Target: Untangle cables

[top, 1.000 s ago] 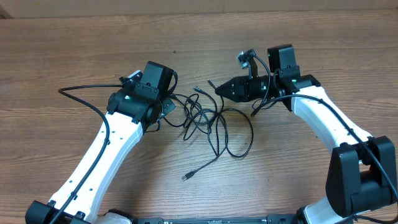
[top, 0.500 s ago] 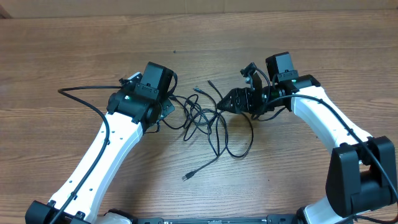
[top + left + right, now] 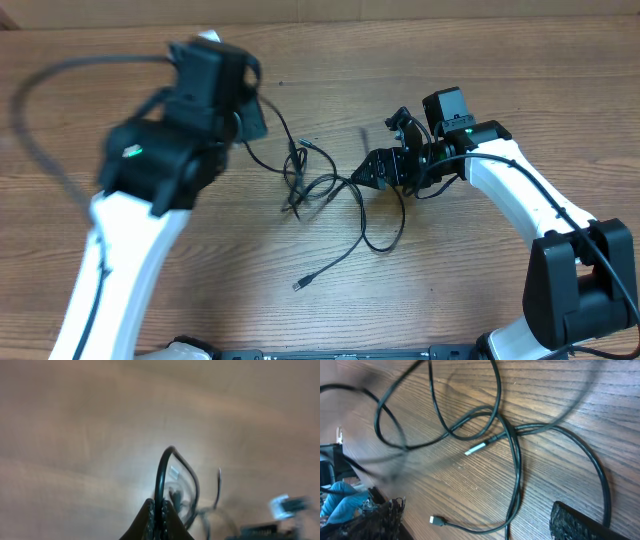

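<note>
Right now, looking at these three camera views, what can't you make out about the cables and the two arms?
- Overhead: the left tool is smeared by motion; its grip is unreadable there.
- Left wrist: the cables beyond the pinched loop blur out, and the bottom edge cuts them off.
- Right wrist: the right tool has its fingers cropped at the bottom edge.
- How many cables, and which crosses which: too thin overhead.

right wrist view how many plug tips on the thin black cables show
2: a silver-tipped plug mid-frame beside the crossing thin black cables, and a small dark plug low on the wooden table. Others may lie out of frame.
</note>
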Controlling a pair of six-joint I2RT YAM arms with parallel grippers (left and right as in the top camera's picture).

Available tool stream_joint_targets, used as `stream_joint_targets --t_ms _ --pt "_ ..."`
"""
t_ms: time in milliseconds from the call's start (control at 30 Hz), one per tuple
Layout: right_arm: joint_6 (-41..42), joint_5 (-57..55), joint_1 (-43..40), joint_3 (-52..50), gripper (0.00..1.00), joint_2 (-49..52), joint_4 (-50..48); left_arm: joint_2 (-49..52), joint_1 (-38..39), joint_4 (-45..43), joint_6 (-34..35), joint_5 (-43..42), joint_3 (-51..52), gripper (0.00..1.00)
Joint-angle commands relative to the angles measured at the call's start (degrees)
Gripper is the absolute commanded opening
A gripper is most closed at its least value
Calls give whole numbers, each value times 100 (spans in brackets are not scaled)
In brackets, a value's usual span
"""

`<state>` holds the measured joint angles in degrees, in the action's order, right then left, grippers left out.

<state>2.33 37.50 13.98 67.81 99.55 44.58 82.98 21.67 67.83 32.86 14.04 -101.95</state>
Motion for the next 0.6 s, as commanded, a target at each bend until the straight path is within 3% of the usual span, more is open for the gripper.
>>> stream_joint_targets --t_ms 0,233,433,567 --pt "-68 -59 26 42 93 13 -42 -221 -31 146 -1001 774 -1528 4" --pt "-68 -59 26 42 93 13 -74 -229 -28 138 -1349 1320 -2800 4" --pt "-68 -59 26 42 94 13 -85 -256 -28 -66 -1362 1849 -3084 4" --pt "-72 68 26 42 94 13 -149 -254 -28 -229 -1364 1755 -3119 4"
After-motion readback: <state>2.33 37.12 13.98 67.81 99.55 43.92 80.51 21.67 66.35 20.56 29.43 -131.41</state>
